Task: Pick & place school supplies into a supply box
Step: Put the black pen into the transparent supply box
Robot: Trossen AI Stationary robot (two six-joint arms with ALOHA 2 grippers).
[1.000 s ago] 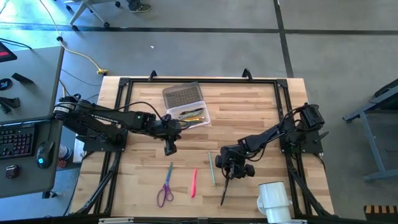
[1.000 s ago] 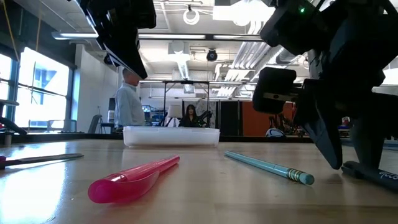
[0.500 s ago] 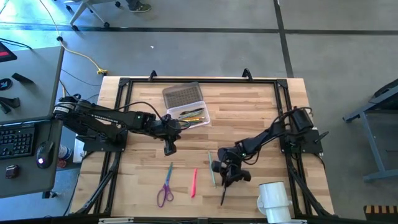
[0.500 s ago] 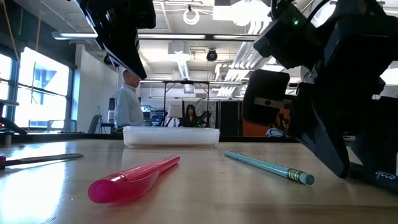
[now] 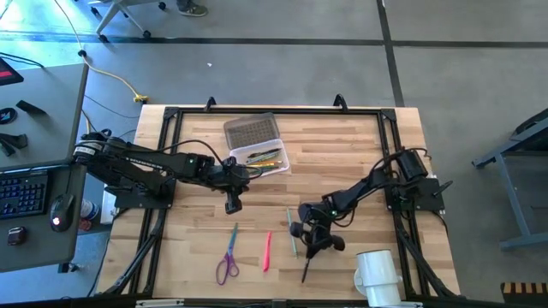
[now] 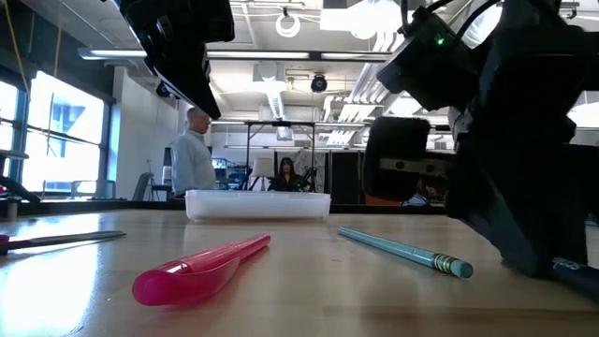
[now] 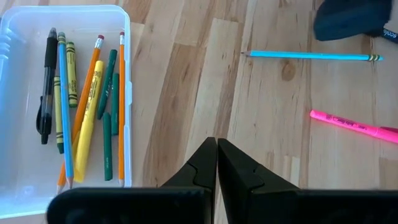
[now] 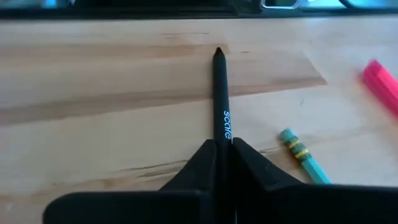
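My right gripper (image 5: 314, 243) is low near the table's near edge, shut on a black pen (image 8: 219, 93), whose free length (image 5: 306, 267) runs on toward the near edge. A teal pencil (image 5: 291, 231), a pink highlighter (image 5: 267, 251) and purple-handled scissors (image 5: 229, 257) lie flat on the wood to its left. The clear supply box (image 5: 257, 158) sits at the far middle and holds several pens and pencils (image 7: 81, 106). My left gripper (image 5: 233, 205) hangs shut above bare wood just near-left of the box, touching nothing. My right gripper pinches the black pen's upper shaft (image 8: 220, 140) between its two fingers (image 8: 199, 163). It comes slanting down from the far right. The pen sticks out ahead of the fingers, with its tip (image 8: 218, 53) toward the near edge. In the low view its end (image 6: 573, 270) is at table level.
A flat grey textured rectangle (image 5: 251, 130) lies against the box's far side. A white mug (image 5: 377, 275) stands at the near right corner, close to my right gripper. A black frame (image 5: 171, 115) rims the table. People stand in the room beyond.
My right gripper has moved a little toward the table's left and near edges and come lower over the black pen. The pen, the other supplies and my left arm have stayed where they were.
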